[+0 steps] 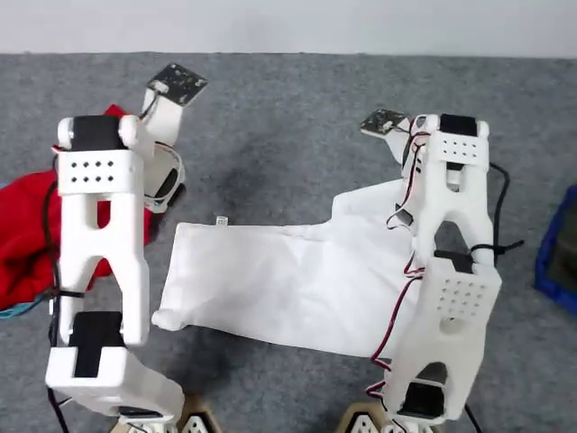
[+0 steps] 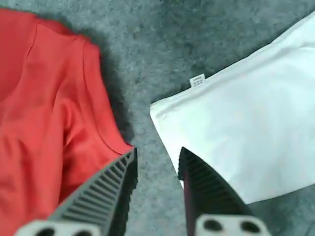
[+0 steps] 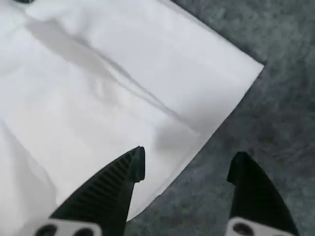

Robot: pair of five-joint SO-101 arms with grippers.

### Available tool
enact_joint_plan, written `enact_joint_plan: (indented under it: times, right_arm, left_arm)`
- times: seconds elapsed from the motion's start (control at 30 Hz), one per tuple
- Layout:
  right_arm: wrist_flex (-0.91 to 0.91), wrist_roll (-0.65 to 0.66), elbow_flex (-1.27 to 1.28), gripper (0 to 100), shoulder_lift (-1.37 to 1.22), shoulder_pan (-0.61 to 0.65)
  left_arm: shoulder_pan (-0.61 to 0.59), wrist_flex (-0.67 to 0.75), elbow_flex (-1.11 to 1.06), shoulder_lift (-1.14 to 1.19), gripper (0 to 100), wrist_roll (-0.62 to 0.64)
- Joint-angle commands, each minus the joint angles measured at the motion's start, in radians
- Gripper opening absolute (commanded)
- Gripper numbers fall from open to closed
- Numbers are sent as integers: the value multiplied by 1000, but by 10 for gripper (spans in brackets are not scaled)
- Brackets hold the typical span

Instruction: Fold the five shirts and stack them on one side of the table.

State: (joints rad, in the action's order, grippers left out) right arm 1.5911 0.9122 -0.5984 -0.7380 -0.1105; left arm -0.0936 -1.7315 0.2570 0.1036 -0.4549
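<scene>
Grey felt tabletop (image 1: pixel 288 108) is bearing flat white fabric shirt (image 1: pixel 288 280) and crumpled red fabric shirt (image 1: pixel 22 225). Left gripper (image 2: pixel 157 155) and right gripper (image 3: pixel 191 155) are hanging with jaws released.

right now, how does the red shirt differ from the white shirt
Colour: the red shirt is bright red, the white shirt plain white.
Pose: the red shirt lies rumpled with folds, the white shirt is spread out mostly flat.
Place: the red shirt sits off to one side, partly under the left arm, while the white shirt lies mid-table.
Shared: both rest on the grey table.
</scene>
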Motion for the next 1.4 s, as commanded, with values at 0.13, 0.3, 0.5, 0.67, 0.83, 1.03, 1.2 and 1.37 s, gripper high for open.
enact_joint_plan:
  times: [0.13,0.3,0.5,0.67,0.83,1.03,1.2,1.37]
  right_arm:
    - [-13,-9,-48,93,-19,4]
    - [-15,-9,-48,68,-22,-2]
    - [-50,-5,-43,76,-25,-15]
    - [-73,-5,-43,69,-58,-7]
    - [-74,-5,-46,13,-79,-10]
    - [-64,-5,-49,13,-68,-12]
    - [-62,-5,-49,13,15,-7]
    - [-94,-8,-49,13,77,-7]
  left_arm:
    - [3,-25,-31,-52,130,15]
    - [6,-25,-116,-52,130,15]
    - [6,-25,-145,-52,130,15]
    - [6,-25,-147,-52,130,17]
    - [0,-25,-147,-52,130,17]
    - [0,-25,-147,-52,130,17]
    - [0,-25,-148,-52,130,17]
    - [0,-25,-148,-52,130,17]
